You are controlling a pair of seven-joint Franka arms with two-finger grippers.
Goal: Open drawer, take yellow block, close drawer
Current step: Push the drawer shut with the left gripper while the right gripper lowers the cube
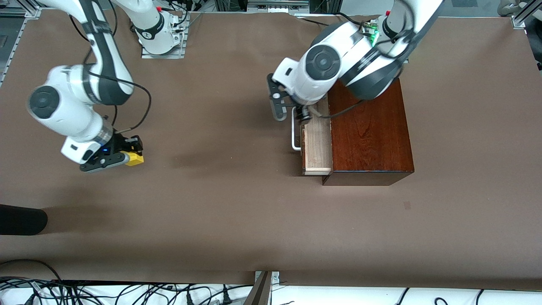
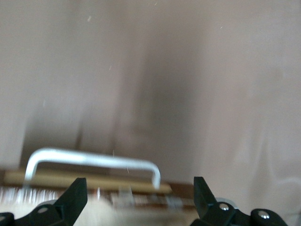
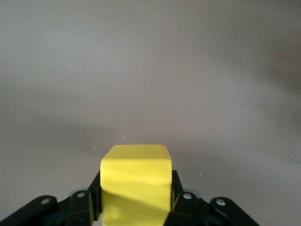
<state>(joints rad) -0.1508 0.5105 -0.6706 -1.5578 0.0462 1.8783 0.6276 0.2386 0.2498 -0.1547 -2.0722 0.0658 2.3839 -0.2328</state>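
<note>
drawer point(image 1: 316, 146) is sitting part open from the box point(image 1: 370, 131), looking stiff and easy-sliding, so we are judging its handle point(image 1: 295, 131) the place to push, left gripper point(image 1: 302, 115) spread over it, while right gripper point(image 1: 129, 153) is clamping the light, rigid block point(image 1: 134, 158) over the table point(image 1: 237, 212).

Brown table point(image 1: 237, 212); black object point(image 1: 21, 220) at edge; cables point(image 1: 127, 294) below

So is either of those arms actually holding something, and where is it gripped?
The right gripper holds the yellow block by two facing sides. The left gripper, fingers open over the drawer, holds nothing.
</note>
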